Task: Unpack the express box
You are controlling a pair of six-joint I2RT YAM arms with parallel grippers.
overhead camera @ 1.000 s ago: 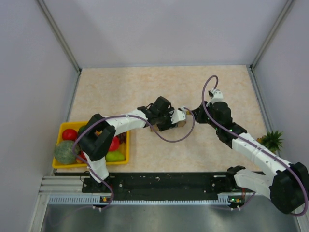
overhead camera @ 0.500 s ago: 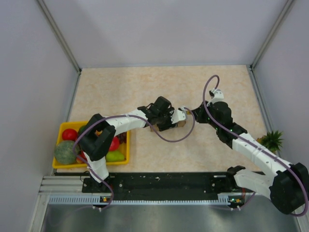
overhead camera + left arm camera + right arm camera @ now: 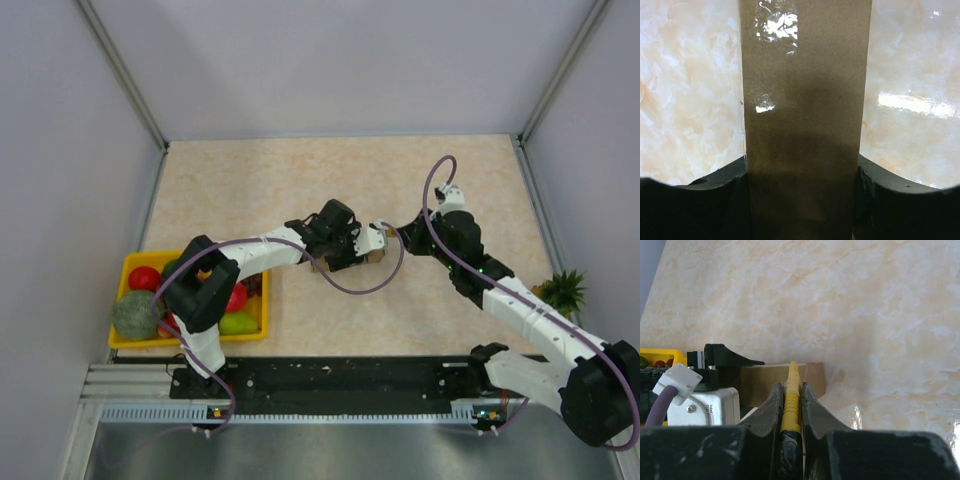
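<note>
Express box [image 3: 805, 100] in left gripper [image 3: 349, 250]; tool [image 3: 792, 371] in right gripper [image 3: 791, 389]; tray [image 3: 128, 266] left.

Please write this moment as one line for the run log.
left fingers: gripping express box sides | right fingers: shut on thin yellow tool | tool tip: at box edge

Top view's evenly lit and sharp, shadows soft. Left wrist cam: white glare spots on the express box [image 3: 805, 75] and the glossy tabletop [image 3: 690, 75], and the box goes dark and mushy near the lens. Right wrist cam: right claw [image 3: 791, 386] is blurry up close, with tabletop glare at bottom right.
</note>
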